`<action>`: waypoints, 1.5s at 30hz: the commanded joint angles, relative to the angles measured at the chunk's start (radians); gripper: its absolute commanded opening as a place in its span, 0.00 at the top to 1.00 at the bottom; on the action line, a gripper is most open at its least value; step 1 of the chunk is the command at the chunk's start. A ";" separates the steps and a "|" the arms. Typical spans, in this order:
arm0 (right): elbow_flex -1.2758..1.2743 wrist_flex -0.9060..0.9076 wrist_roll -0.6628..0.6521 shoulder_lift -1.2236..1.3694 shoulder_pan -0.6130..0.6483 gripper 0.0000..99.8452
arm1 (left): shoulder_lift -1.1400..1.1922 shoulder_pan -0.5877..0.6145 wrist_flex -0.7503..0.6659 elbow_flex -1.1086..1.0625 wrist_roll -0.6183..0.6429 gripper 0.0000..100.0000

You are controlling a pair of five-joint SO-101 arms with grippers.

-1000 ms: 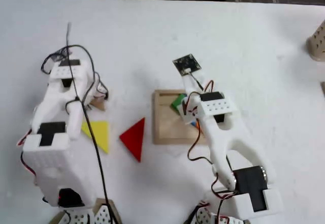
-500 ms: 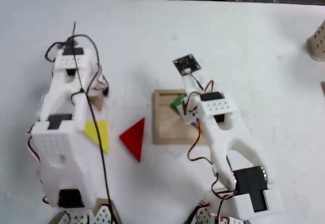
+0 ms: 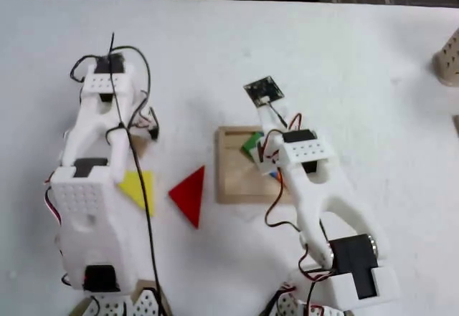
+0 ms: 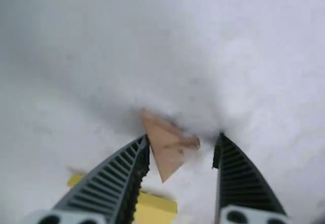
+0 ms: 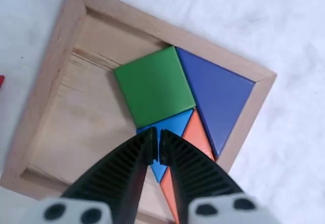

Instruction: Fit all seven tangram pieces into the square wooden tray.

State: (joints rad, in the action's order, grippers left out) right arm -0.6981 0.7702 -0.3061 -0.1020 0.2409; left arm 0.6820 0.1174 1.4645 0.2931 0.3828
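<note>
Left side of table: left arm stretches away from its base along the table's left part.

Left gripper: claw spread wide, with one finger on either side of the tan triangle. One finger's tip looks to be against the triangle's edge. The other finger stands just beside the piece with a sliver of table between. Tan triangle lies flat on the table and not lifted, as far as the wrist view tells.

Yellow triangle: flat on the table, just beside the left arm's body and partly under it in the high view. In the left wrist view it lies behind the spread fingers.

Red triangle: flat on the table between the yellow triangle and the wooden tray, touching neither.

Wooden tray, right wrist view: four pieces sit in it, clustered toward one corner.
- green square
- dark blue triangle, edge to edge with the green square
- light blue triangle
- orange piece, partly hidden by the claw

The rest of the tray floor is bare wood.

Right gripper: claw pressed together and pinching nothing, tips over the light blue triangle. Cannot tell whether the tips touch it.

Right arm: reaches over the tray's right part, with a small dark board on wires above it
</note>
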 commanded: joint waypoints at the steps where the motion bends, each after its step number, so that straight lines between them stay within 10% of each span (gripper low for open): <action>1: 0.005 0.004 -0.029 -0.038 0.007 0.98 | -0.088 -0.073 0.035 -0.011 -0.017 0.79; 9: 0.005 0.004 -0.048 -0.038 0.007 0.98 | -0.236 -0.033 -0.180 -0.216 -0.087 0.83; 20: 0.005 0.007 -0.049 -0.038 0.007 0.98 | -0.157 -0.010 -0.140 -0.167 -0.081 0.54; 27: 0.003 0.008 -0.049 -0.038 0.007 0.98 | -0.157 0.013 -0.100 -0.169 -0.081 0.55; 35: 0.003 0.008 -0.048 -0.038 0.007 0.98 | -0.154 -0.002 -0.166 -0.169 -0.086 0.81; 45: 0.003 0.008 -0.048 -0.038 0.005 0.98 | -0.153 -0.065 -0.176 -0.216 -0.080 0.74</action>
State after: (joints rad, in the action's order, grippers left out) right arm -0.6981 0.7702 -0.3429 -0.1020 0.2409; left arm 0.5409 0.1066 1.3096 0.0767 0.3030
